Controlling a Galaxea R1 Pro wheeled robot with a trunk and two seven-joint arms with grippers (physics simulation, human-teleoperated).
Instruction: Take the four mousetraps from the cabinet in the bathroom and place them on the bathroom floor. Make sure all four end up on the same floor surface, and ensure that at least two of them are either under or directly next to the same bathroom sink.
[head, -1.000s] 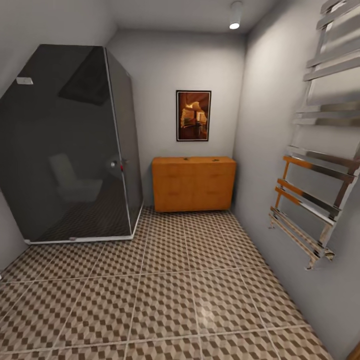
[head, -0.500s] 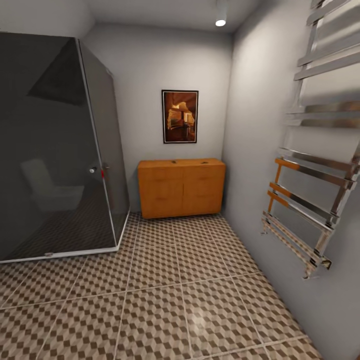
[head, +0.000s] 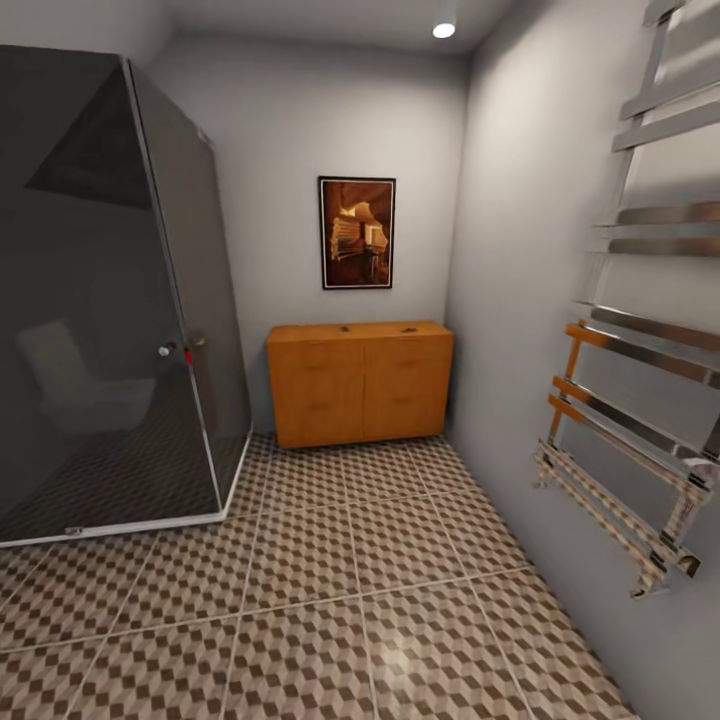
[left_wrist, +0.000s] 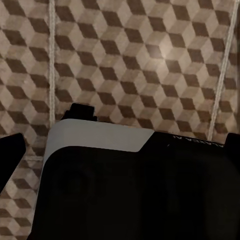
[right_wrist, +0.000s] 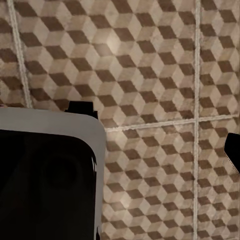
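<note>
Cube-patterned tiles of the bathroom floor (head: 330, 590) run to the orange-brown wooden cabinet (head: 360, 382) at twelve o'clock, two tiny dark specks on its top, perhaps mousetraps. Smoked-glass shower (head: 100, 320) at nine, chrome towel rail (head: 630, 420) at three. Whether either gripper is open or closed, I cannot tell.

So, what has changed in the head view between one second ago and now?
The robot's own view has shifted: the camera turned and came a little closer, so the cabinet now sits nearer the middle of the picture and the dark glass shower cabin reaches further off the left edge. Nothing in the room itself moved. Cabinet, framed picture and towel rail stay in place.
</note>
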